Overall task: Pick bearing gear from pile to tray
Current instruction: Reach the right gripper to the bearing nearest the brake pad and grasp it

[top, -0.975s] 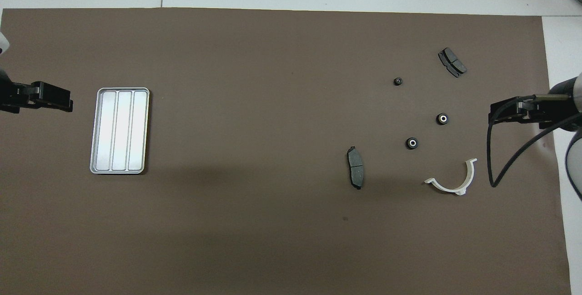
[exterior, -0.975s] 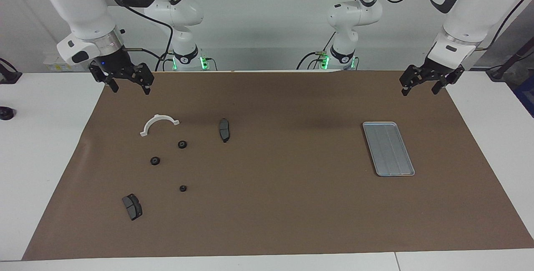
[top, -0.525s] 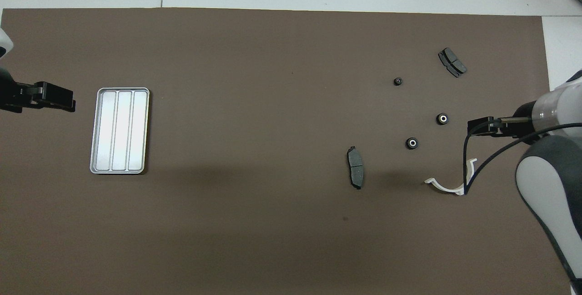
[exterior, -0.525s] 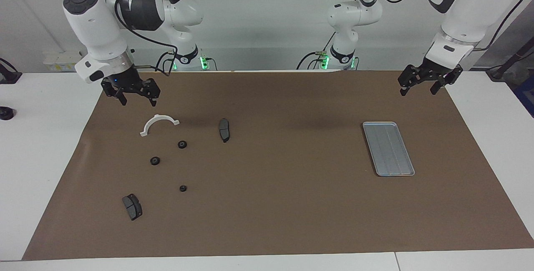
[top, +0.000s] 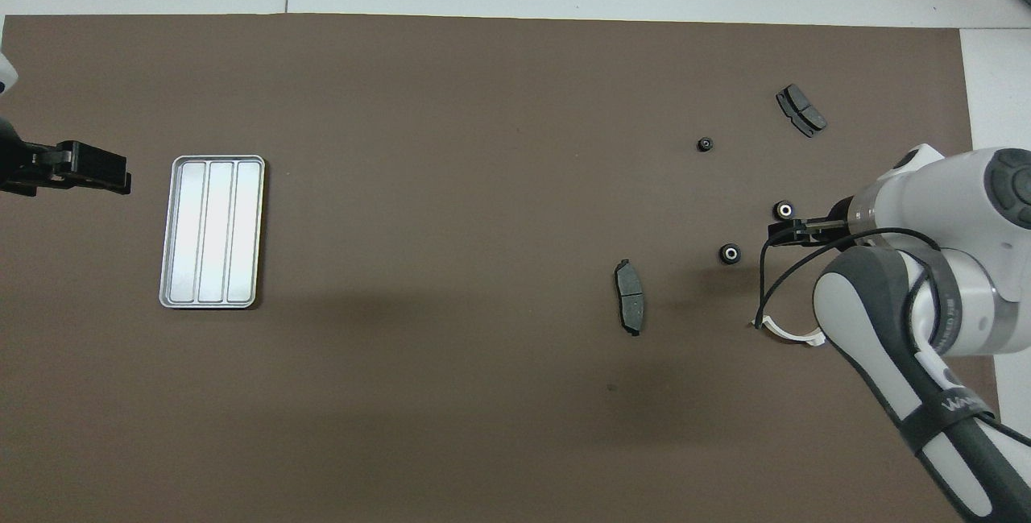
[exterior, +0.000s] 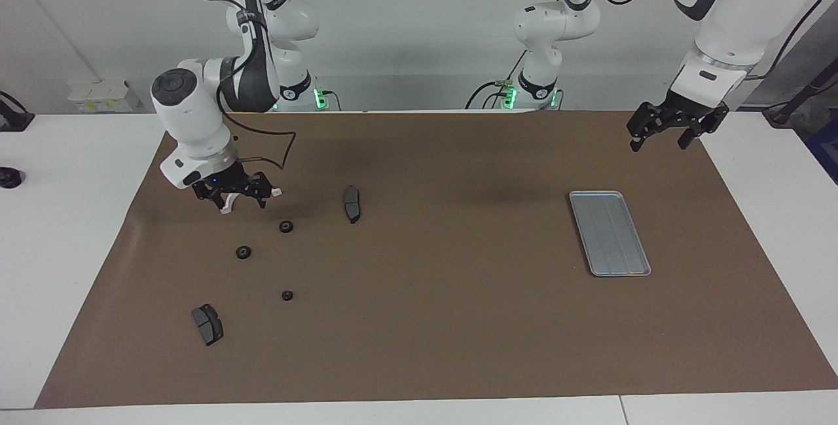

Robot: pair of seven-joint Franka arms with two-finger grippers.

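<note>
Over bearing gears, the open right gripper (exterior: 230, 200) hangs, seemingly untouching; the white bracket lies just beside.

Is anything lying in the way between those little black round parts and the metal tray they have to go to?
One thing shows: a brake pad lies on the mat between the black round pieces and the tray. Carried through the air, a piece would likely pass over it.

- No label, number or sign can be read on the loose parts or on the tray.
- The right arm (top: 950, 402) carries pale lettering on a dark band near its base, too small to make out.
</note>
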